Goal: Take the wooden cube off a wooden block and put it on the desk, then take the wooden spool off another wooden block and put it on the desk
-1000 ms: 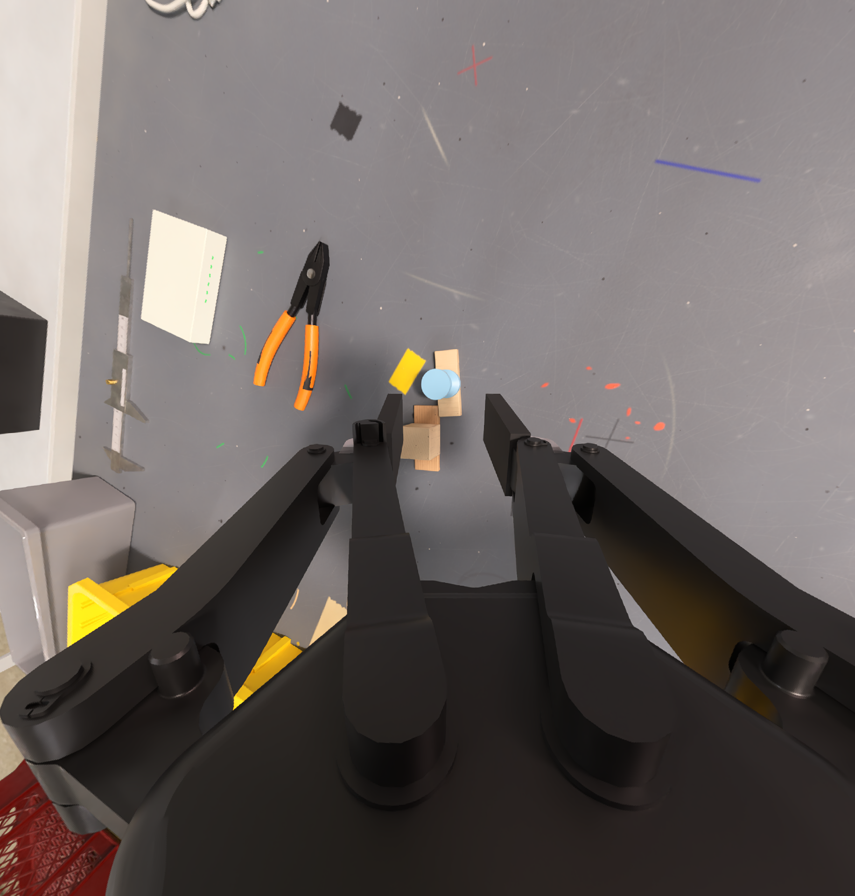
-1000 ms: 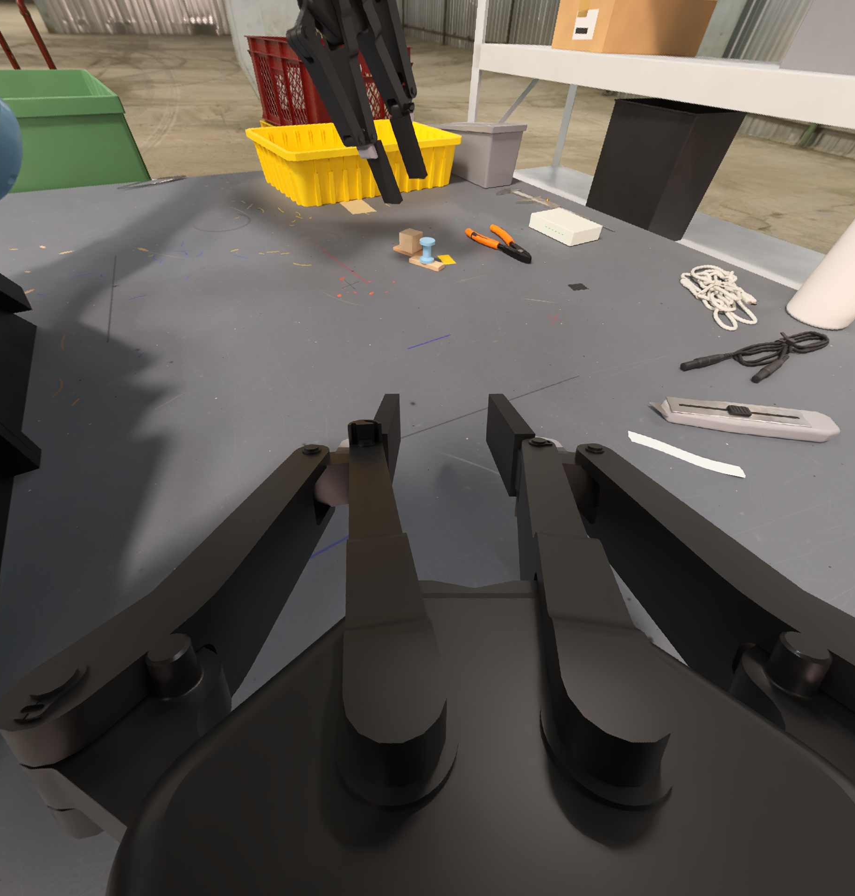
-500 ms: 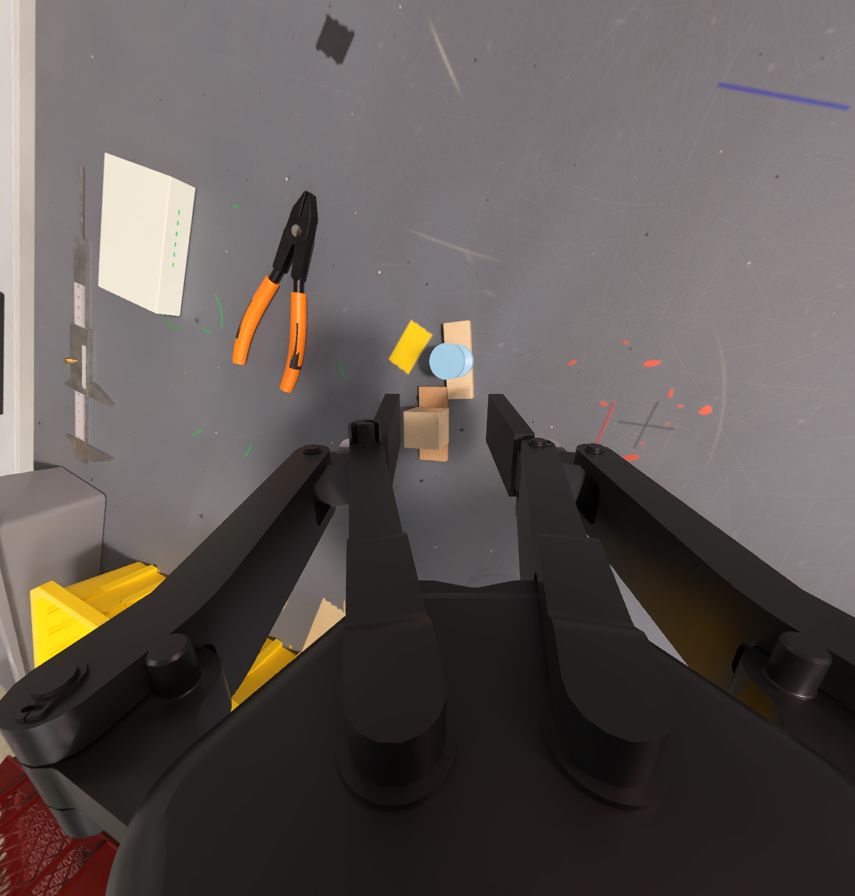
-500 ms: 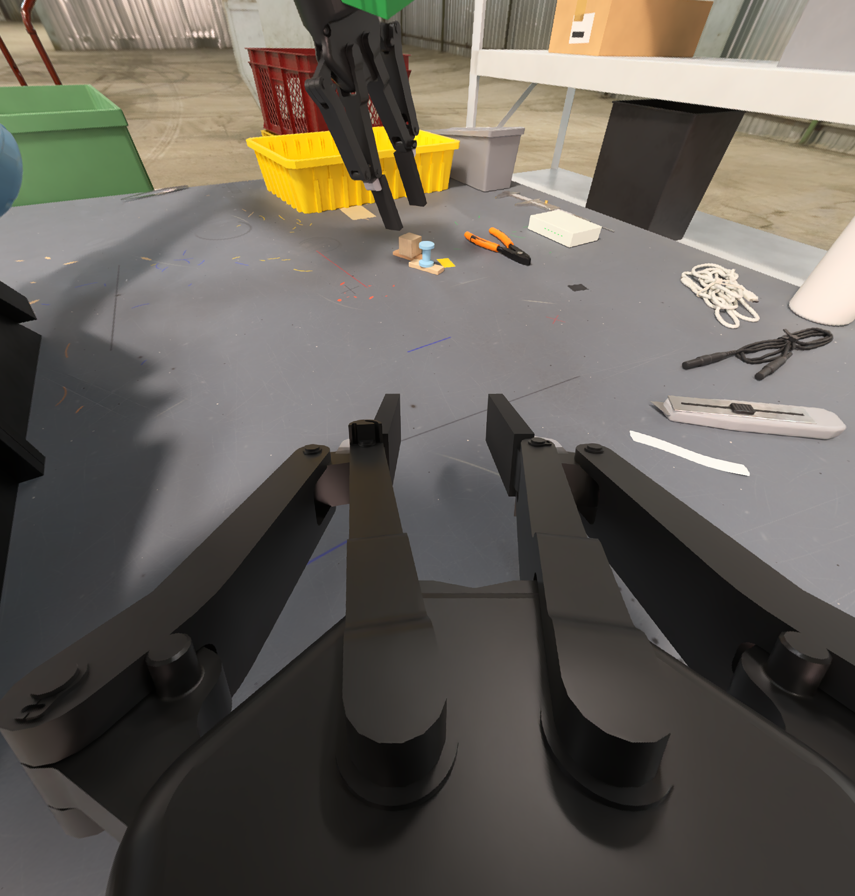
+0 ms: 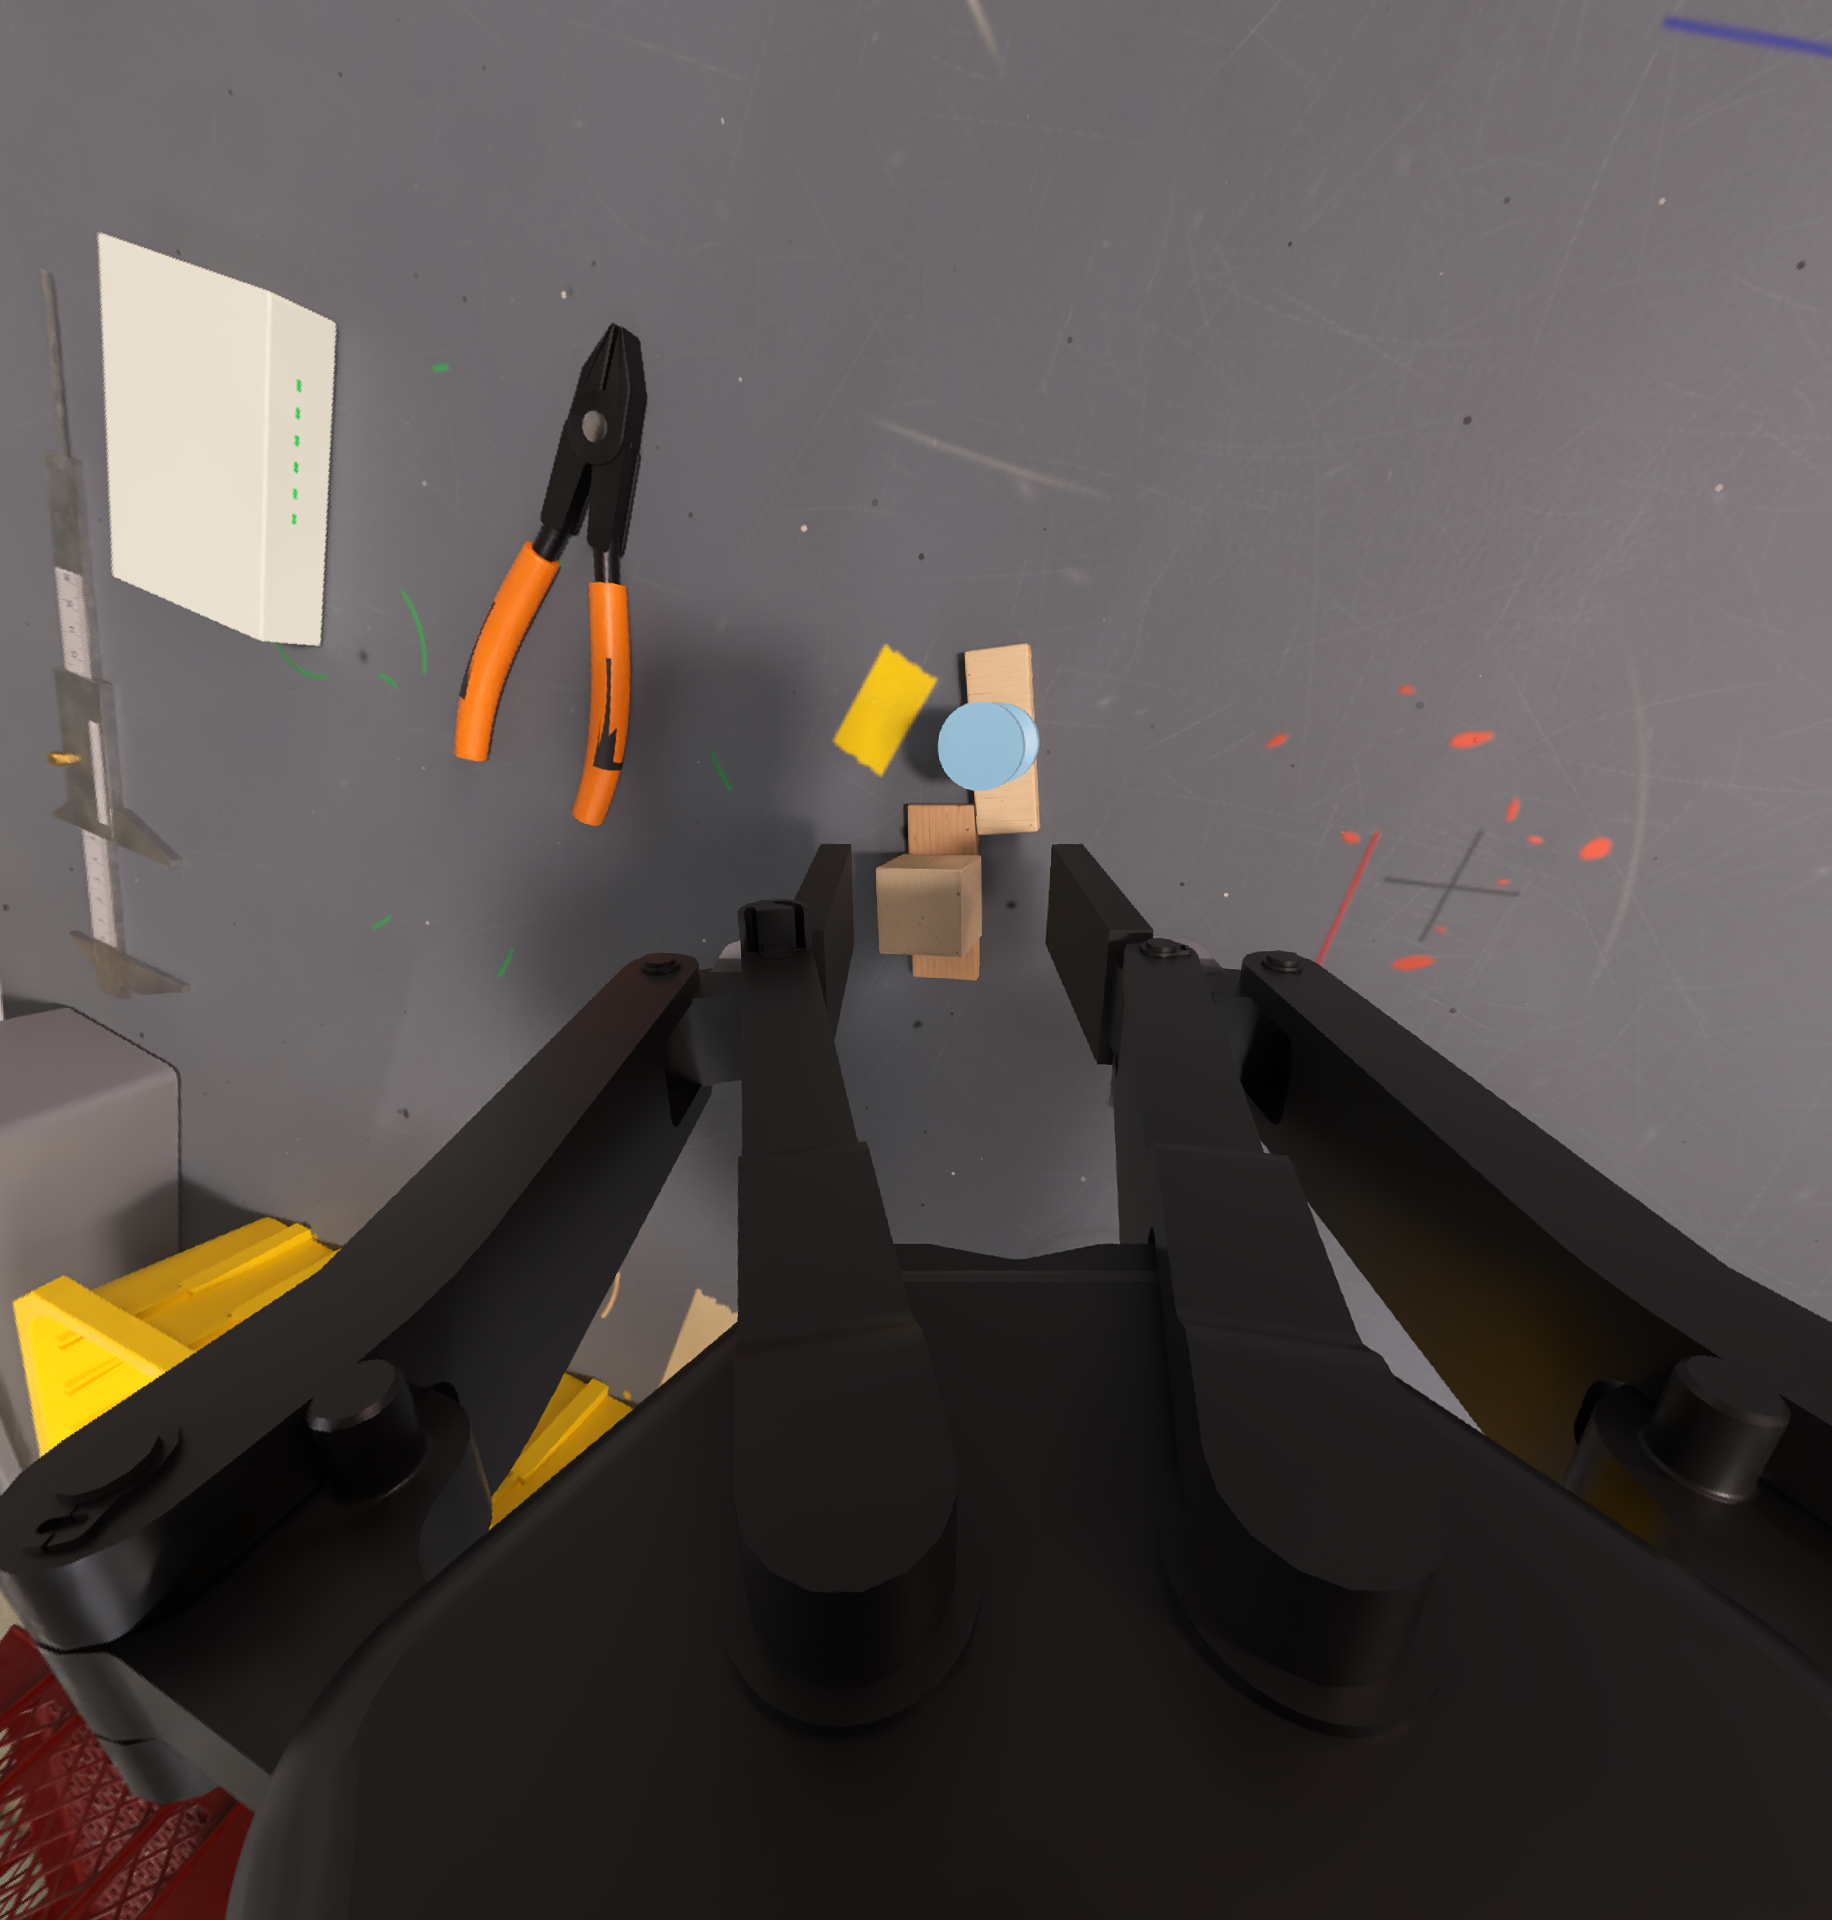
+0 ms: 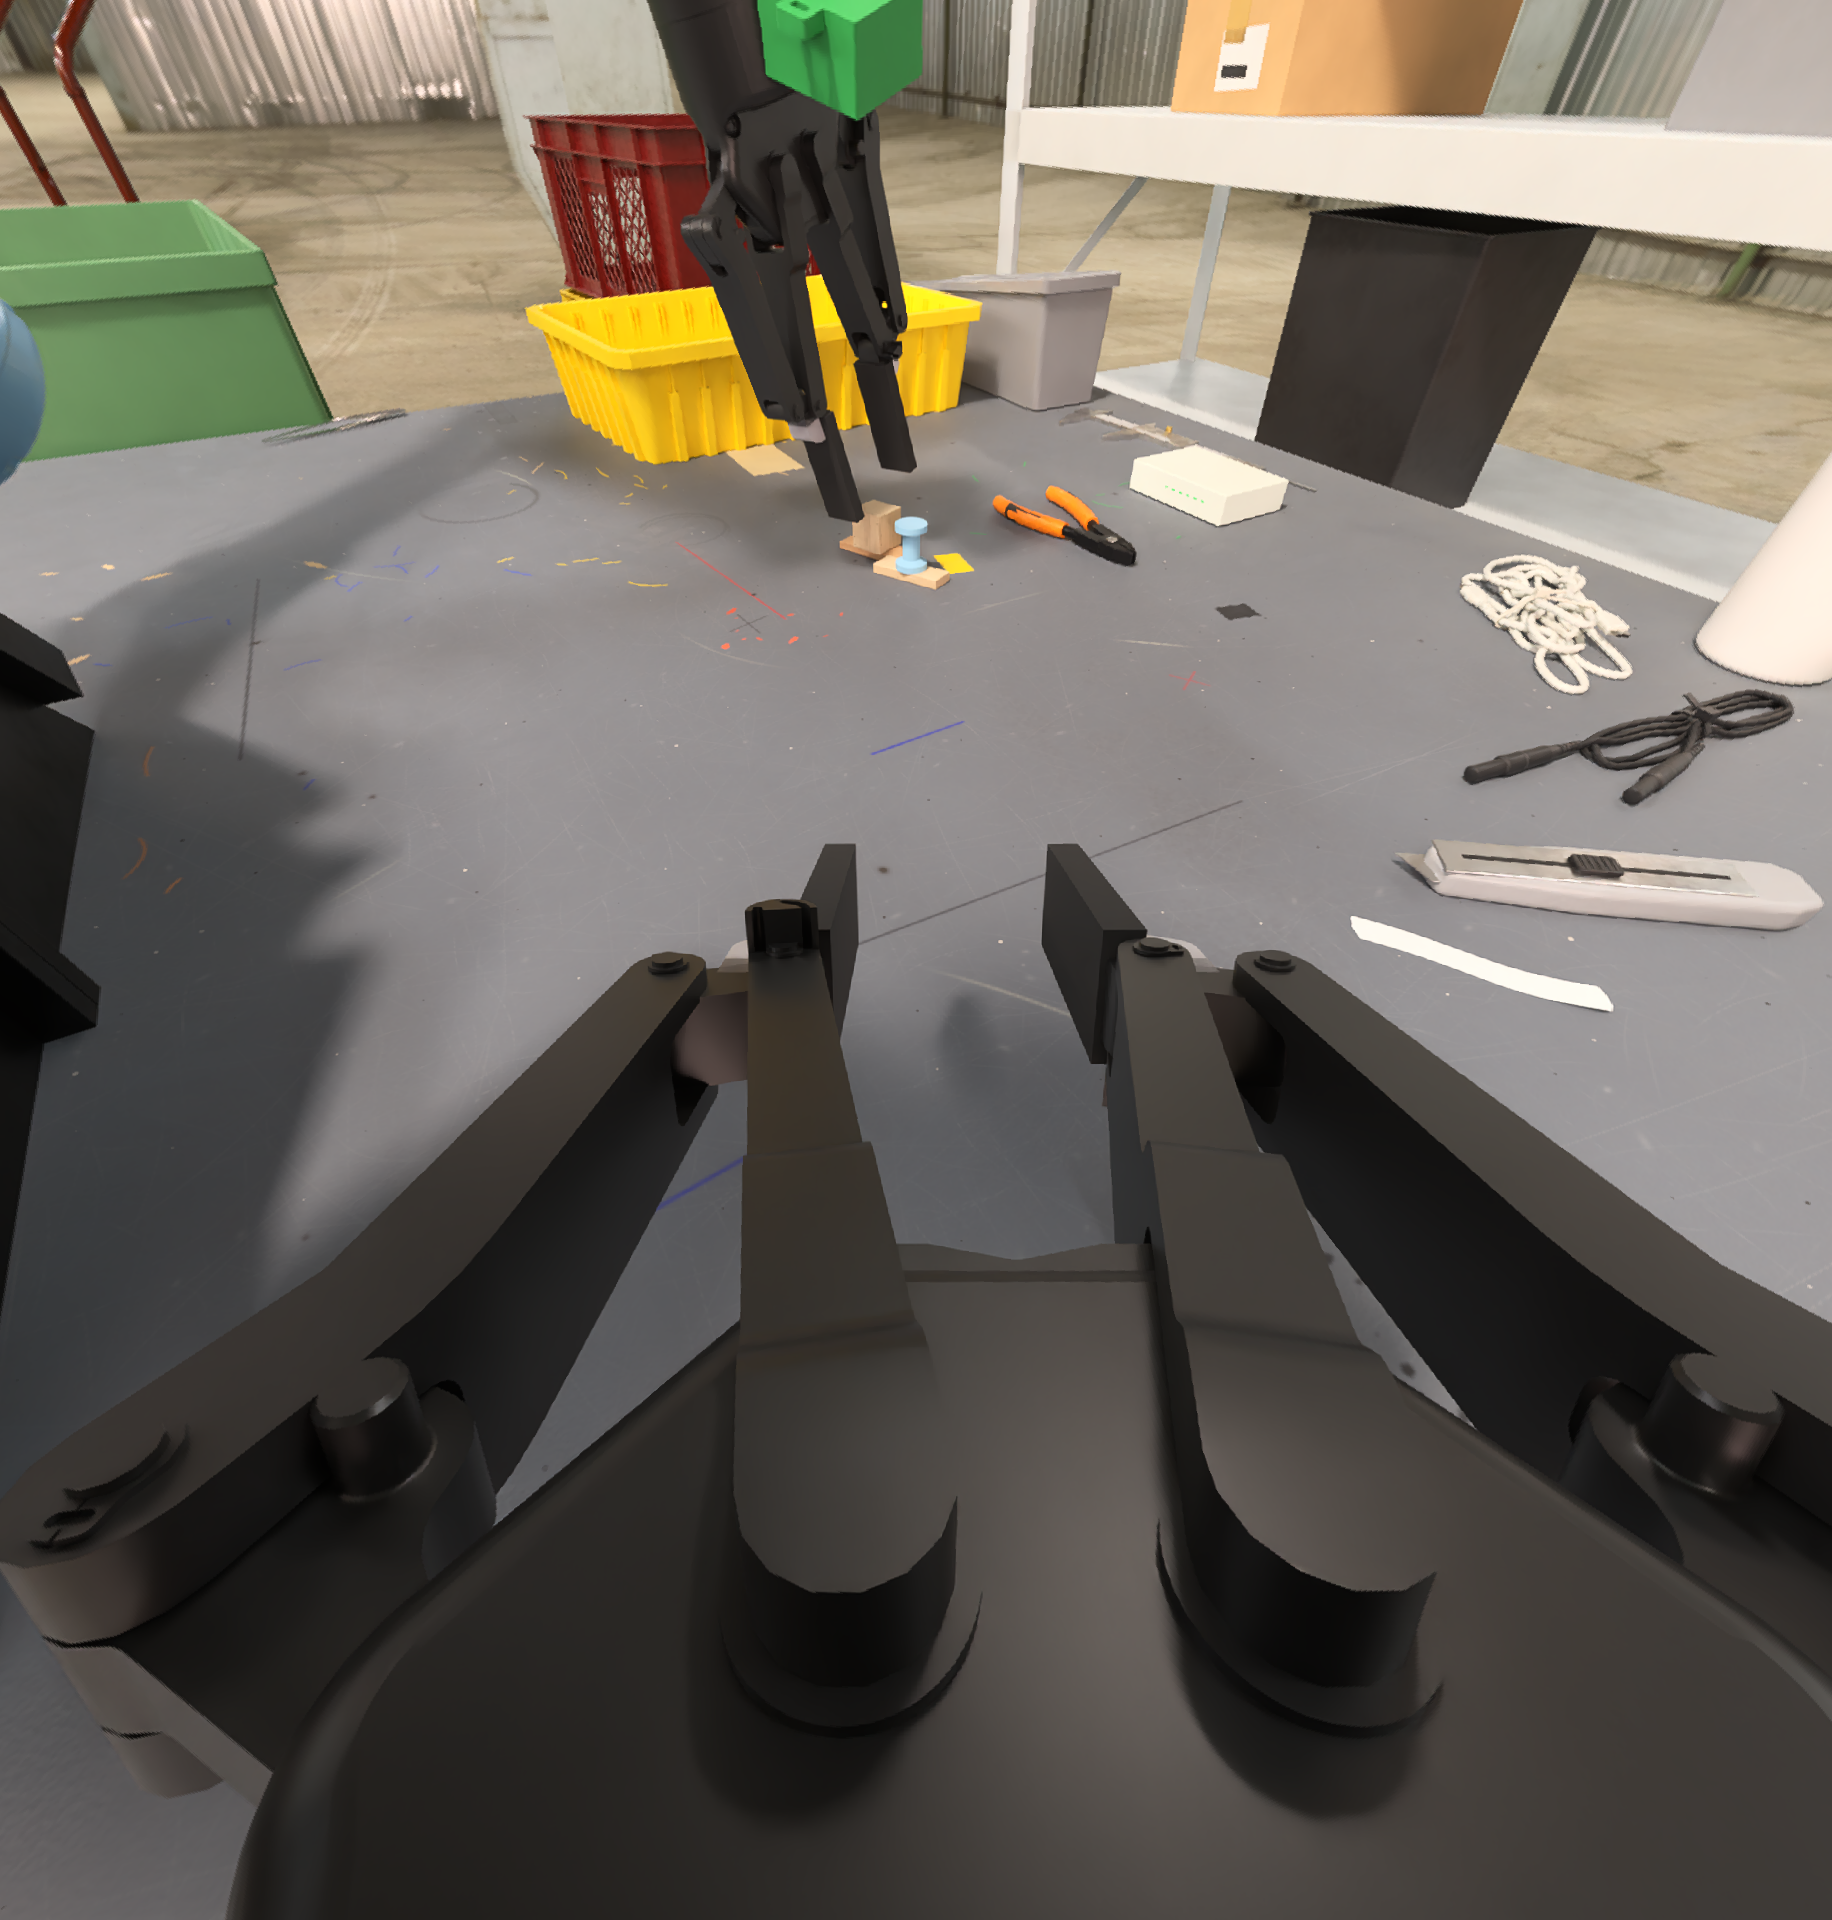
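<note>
**Left jaws spread above the cube, right arm waiting apart**

The left gripper (image 5: 948,904) points down at the grey table (image 5: 1307,416) with its jaws apart and nothing between them. In the left wrist view the wooden cube (image 5: 927,904) shows in the gap, nearer the left-hand finger than the other. From the right wrist view the same gripper (image 6: 870,483) has one fingertip down beside the cube (image 6: 879,525), on its far side from the spool, while the other fingertip hangs higher and behind; whether the finger touches the cube cannot be told.

The cube is plain pale wood with a dull tan top, and it sits on a thin flat wooden block (image 5: 943,831) whose ends show above and below it. Just beyond, a second, paler wooden block (image 5: 1000,675) carries the wooden spool (image 5: 987,744), which is light blue and stands upright, a narrow stem between two round flanges (image 6: 912,545). The two blocks lie touching or nearly so. A small yellow patch (image 5: 884,710) lies flat on the table beside the spool.

Orange-handled pliers (image 5: 569,582) and a white box (image 5: 216,436) lie further off to the side.

The right gripper (image 6: 943,904) hovers well away from the blocks, its jaws also apart and empty.
</note>
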{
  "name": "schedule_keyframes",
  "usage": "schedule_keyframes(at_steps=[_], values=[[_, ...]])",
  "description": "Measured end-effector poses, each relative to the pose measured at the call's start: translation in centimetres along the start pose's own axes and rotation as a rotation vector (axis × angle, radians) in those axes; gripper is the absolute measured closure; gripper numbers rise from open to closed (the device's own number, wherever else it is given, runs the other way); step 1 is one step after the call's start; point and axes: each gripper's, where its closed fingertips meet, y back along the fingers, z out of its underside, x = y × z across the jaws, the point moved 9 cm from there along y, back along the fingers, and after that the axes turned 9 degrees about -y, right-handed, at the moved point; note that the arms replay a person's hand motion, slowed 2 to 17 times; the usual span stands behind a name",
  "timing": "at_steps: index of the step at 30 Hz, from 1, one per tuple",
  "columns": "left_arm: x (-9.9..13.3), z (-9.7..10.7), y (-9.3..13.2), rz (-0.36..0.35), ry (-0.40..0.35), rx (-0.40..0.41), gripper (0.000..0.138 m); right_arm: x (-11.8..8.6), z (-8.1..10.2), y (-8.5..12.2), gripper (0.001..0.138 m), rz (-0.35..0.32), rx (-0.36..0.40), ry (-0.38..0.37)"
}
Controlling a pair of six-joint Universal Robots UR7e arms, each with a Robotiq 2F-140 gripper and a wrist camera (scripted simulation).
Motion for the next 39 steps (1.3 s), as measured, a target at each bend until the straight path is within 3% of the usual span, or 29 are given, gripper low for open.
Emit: schedule_keyframes(at_steps=[23,39], values=[[-1.2,0.2,-2.2,0.055,0.020,-0.033,0.090,0.4,0.1,0.0,0.090,0.001,0.007,-0.013],[-1.3,0.6,-3.2,0.095,0.033,-0.075,0.108,0.6,0.2,0.1,0.090,0.001,0.007,-0.016]])
